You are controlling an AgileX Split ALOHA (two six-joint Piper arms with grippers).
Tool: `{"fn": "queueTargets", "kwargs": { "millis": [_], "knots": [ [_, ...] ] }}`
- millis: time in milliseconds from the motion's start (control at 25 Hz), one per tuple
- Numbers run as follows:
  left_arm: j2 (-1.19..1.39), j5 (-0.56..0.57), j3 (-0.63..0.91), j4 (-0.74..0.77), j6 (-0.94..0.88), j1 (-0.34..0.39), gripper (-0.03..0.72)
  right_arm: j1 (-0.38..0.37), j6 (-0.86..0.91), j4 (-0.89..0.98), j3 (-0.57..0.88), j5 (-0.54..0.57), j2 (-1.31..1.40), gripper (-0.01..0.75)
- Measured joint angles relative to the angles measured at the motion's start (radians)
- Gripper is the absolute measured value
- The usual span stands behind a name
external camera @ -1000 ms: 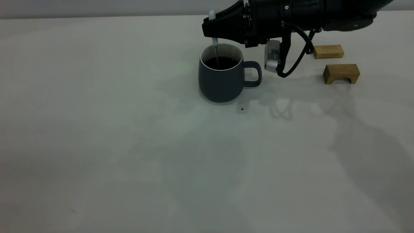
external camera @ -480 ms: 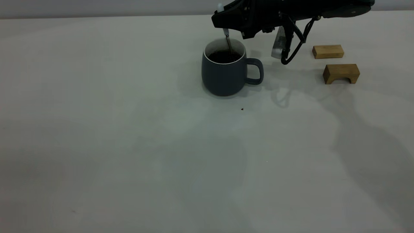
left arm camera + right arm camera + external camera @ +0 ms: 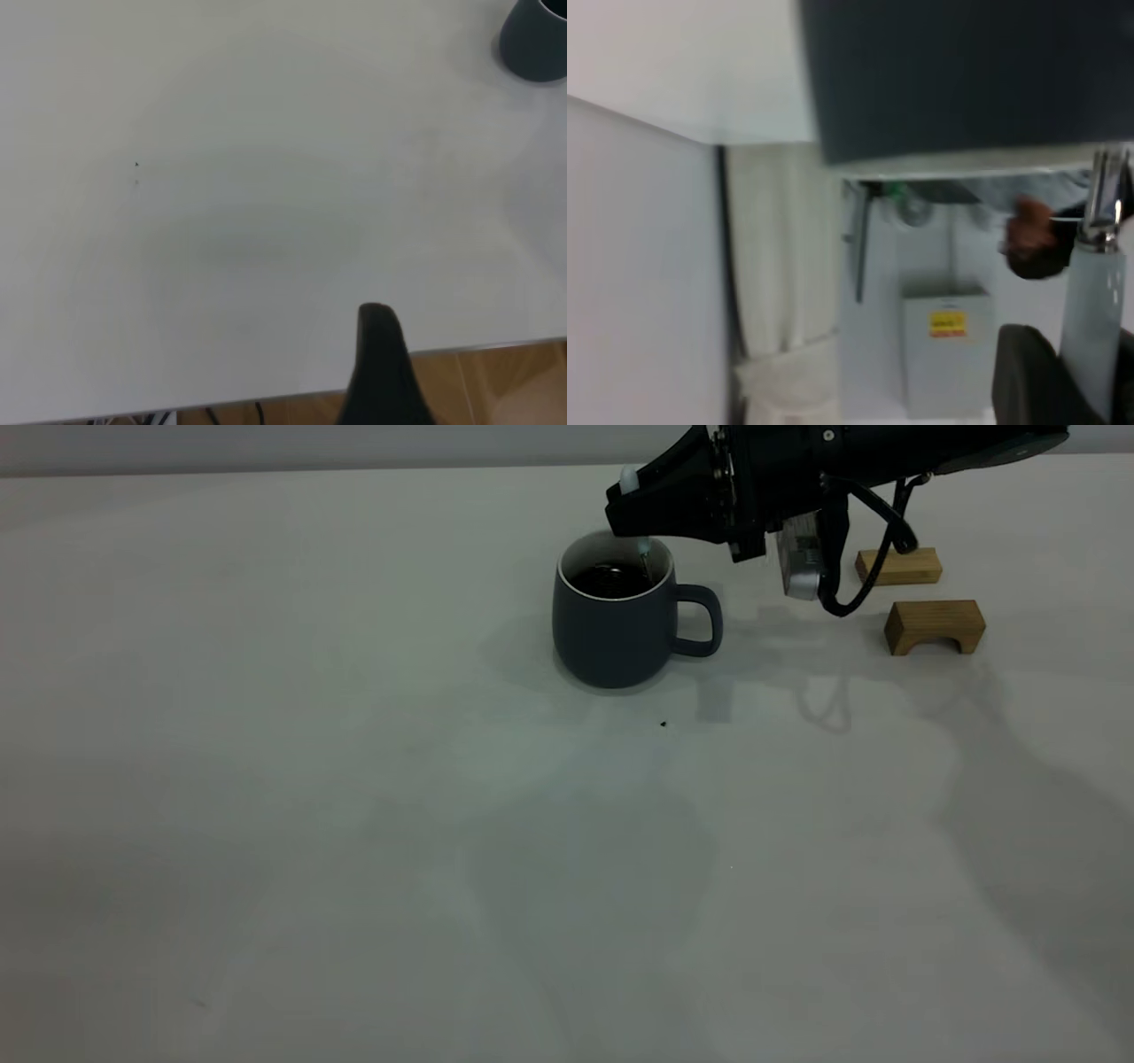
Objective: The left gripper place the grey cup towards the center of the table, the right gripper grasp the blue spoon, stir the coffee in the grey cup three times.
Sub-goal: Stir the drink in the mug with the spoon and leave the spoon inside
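Above the rounded slate-grey mug (image 3: 611,624) on the off-white tabletop (image 3: 354,824), a pale-blue-handled spoon (image 3: 640,545) is pinched by the right end effector (image 3: 631,509), dipped in dark coffee (image 3: 611,578).

right tool (image 3: 631,506) clamped, left tool (image 3: 383,372) idle

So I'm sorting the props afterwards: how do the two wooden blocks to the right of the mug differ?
The nearer wooden block has an arched notch cut in its underside, like a little bridge; the farther wooden block looks like a plain solid bar. The nearer one stands taller, the farther one lies flatter and is partly crossed by the right arm's cable. Both are light wood, resting apart on the table.
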Motion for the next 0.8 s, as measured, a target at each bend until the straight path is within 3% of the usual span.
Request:
{"fn": "queueTargets", "kwargs": {
  "millis": [320, 640, 800],
  "knots": [
    [0.000, 0.000, 0.000, 0.000, 0.000, 0.000, 0.585, 0.059, 0.000, 0.157, 0.000, 0.007, 0.001, 0.133],
    [0.000, 0.000, 0.000, 0.000, 0.000, 0.000, 0.585, 0.066, 0.000, 0.229, 0.000, -0.216, 0.001, 0.133],
    [0.000, 0.000, 0.000, 0.000, 0.000, 0.000, 0.585, 0.055, -0.001, 0.223, 0.000, -0.234, 0.001, 0.133]
  ]
}}
